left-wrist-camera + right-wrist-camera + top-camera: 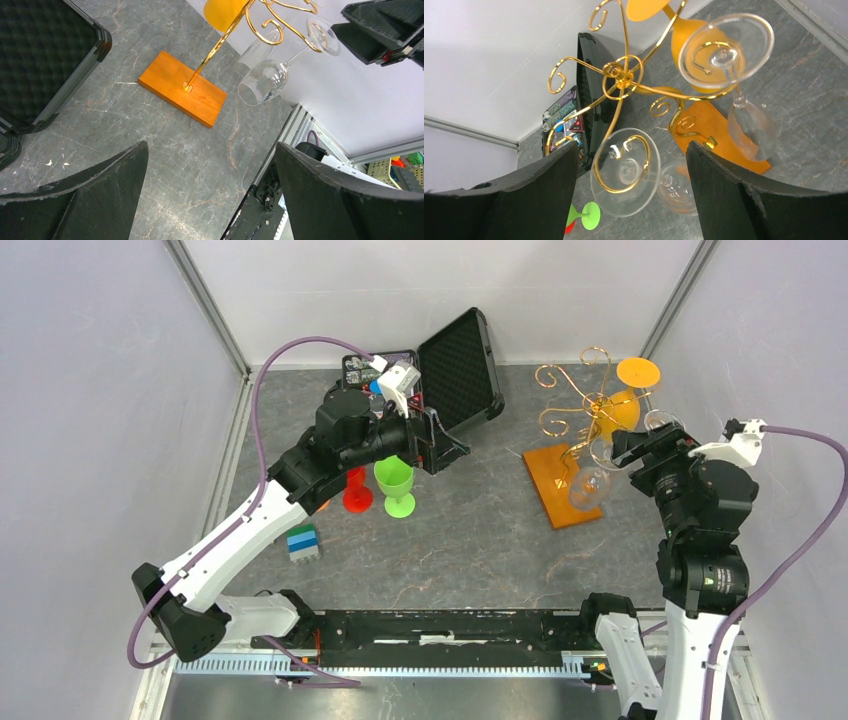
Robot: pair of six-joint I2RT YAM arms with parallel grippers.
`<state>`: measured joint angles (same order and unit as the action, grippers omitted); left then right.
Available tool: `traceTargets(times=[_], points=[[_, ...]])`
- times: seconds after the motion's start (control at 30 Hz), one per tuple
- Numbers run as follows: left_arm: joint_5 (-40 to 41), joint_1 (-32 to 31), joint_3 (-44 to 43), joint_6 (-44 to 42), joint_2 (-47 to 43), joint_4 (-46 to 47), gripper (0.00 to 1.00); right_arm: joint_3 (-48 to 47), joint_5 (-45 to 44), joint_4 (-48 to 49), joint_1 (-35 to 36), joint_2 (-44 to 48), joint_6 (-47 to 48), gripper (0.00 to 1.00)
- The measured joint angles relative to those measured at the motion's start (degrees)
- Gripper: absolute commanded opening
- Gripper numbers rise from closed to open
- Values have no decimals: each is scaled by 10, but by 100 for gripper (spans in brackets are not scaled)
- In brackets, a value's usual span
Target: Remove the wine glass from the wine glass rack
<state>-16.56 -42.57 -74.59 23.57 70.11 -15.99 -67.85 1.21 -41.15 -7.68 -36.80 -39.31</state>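
Note:
The wine glass rack is a gold wire stand on an orange-brown base at the right of the table. A clear wine glass hangs upside down from one gold curl, its bowl low over the base. My right gripper is open, and the foot of that glass lies between its fingers without touching either one. A second clear glass and an orange glass hang from other arms. My left gripper is open and holds nothing, up above the table near the black case.
An open black foam-lined case stands at the back centre. A green glass and a red glass stand under my left arm. A blue and green block stack sits nearer the front left.

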Motion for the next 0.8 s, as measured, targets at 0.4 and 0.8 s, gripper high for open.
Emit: traceTargets(times=[0.4, 0.8], points=[[0, 0, 7, 0, -3, 3, 100, 81, -3, 18, 0, 34, -42, 51], [0, 0, 9, 0, -3, 3, 100, 87, -15, 40, 0, 46, -64, 20]])
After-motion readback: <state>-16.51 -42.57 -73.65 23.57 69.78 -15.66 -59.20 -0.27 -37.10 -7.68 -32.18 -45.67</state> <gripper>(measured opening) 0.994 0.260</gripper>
